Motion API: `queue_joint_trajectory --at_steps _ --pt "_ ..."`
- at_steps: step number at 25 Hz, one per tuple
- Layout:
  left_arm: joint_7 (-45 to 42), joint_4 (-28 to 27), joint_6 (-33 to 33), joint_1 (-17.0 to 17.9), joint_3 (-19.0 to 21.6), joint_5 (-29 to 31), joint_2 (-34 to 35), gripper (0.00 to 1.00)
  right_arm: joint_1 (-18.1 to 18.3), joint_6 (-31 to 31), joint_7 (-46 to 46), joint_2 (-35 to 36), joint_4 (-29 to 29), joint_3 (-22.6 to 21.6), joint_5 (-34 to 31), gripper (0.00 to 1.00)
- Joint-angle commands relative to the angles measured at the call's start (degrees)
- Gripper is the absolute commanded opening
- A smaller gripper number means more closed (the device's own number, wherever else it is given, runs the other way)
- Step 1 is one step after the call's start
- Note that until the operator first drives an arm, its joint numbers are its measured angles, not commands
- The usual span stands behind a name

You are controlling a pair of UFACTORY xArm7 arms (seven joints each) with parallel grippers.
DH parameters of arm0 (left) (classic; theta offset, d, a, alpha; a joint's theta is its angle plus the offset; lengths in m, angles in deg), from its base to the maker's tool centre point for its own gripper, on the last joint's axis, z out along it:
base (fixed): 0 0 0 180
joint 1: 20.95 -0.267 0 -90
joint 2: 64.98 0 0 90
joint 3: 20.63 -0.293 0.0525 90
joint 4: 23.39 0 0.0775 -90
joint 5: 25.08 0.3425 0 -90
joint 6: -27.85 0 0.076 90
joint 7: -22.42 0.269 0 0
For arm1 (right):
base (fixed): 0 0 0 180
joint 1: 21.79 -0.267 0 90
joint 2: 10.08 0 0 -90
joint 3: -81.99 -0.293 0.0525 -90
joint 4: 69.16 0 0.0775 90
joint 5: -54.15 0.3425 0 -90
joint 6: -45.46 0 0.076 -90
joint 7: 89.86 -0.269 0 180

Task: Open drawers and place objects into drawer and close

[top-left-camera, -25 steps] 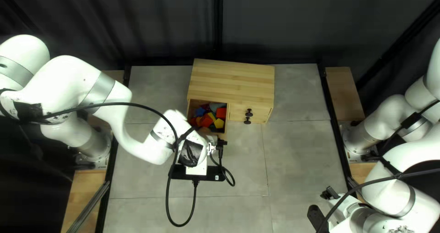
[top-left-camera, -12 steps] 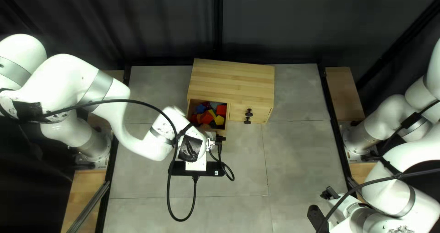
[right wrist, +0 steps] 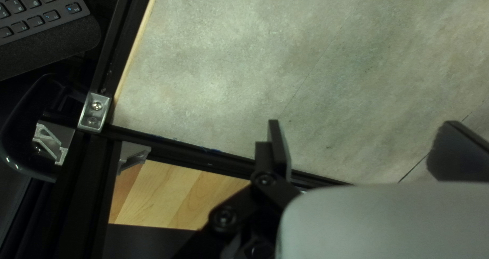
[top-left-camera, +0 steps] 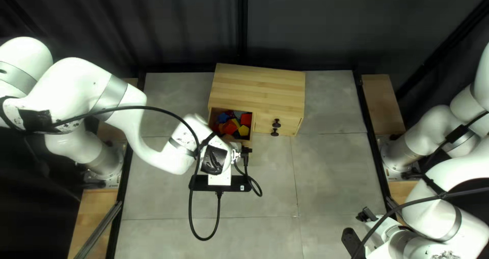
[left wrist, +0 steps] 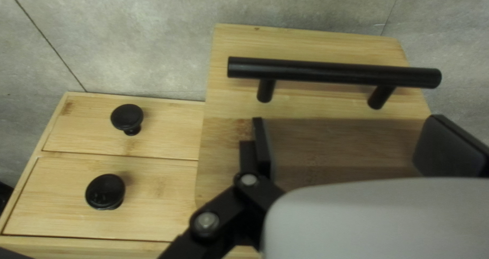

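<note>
Presently, left gripper (top-left-camera: 237, 156) stands wide, seemingly apart from the bar handle (left wrist: 333, 71) on the open drawer (top-left-camera: 252, 124); right gripper (top-left-camera: 358, 227) likewise wide.

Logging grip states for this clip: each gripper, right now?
Left gripper: open, holding nothing, the black bar handle ahead.
Right gripper: open, holding nothing.

This looks like a robot lab. A big white robot arm (top-left-camera: 76, 88) stands at the left side of a gray bench (top-left-camera: 331, 187) and another white arm (top-left-camera: 458, 177) at the right, with long black wires (top-left-camera: 190, 208) on them and a dark curtain (top-left-camera: 153, 24) behind. Black metal bars (right wrist: 204, 154) with a shiny screwed-on bracket (right wrist: 94, 112) run along the edge, near a computer keyboard (right wrist: 33, 4).
</note>
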Motion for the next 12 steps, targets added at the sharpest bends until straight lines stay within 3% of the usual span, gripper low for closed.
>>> queue_joint_trajectory --at_steps 1,12 --pt "0.03 0.03 0.15 -0.02 -0.03 0.21 0.04 1.00 0.00 0.00 0.00 0.00 0.00 0.00 0.00 1.00" --pt "1.13 -0.33 -0.24 0.24 0.28 0.17 -0.25 1.00 0.00 0.00 0.00 0.00 0.00 0.00 0.00 1.00"
